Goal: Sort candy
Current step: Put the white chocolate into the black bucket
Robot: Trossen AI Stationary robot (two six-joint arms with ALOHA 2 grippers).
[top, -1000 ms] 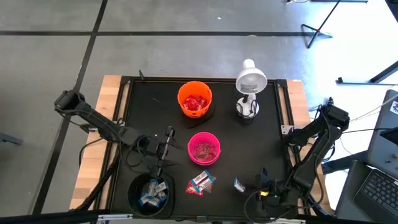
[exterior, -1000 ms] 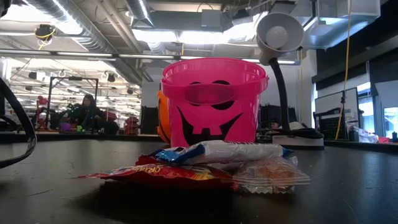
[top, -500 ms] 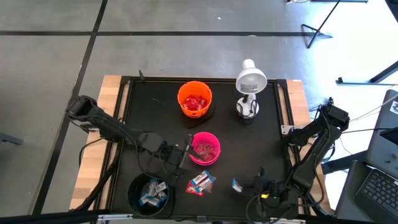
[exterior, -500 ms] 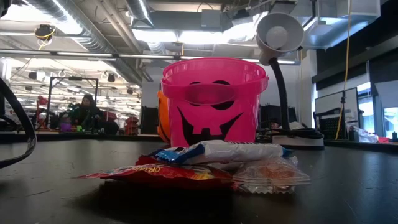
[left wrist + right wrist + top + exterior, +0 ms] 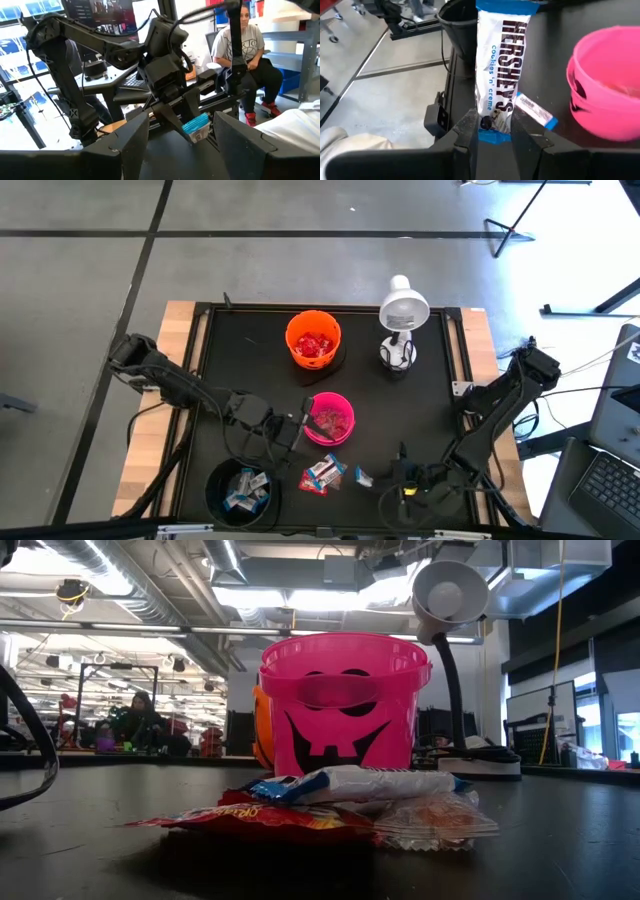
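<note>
Black is the surface [image 5: 420, 410], and on it stand the black bowl [image 5: 240, 492] at the near left corner, the orange bowl [image 5: 313, 340] at the far side, the pink bowl [image 5: 328, 419] in the middle and the white lamp [image 5: 401, 315]. The bowls and lamp have not moved since one second ago. The left gripper [image 5: 297, 430] has travelled from the left part of the surface toward the pink bowl and now hovers just beside the bowl's left rim, fingers spread with nothing between them. The right gripper [image 5: 372, 478] has moved left along the near edge and pinches a blue-and-white candy bar [image 5: 496, 75], which now is near the small pile of candy [image 5: 322, 473] in front of the pink bowl. The pile lies as before.
</note>
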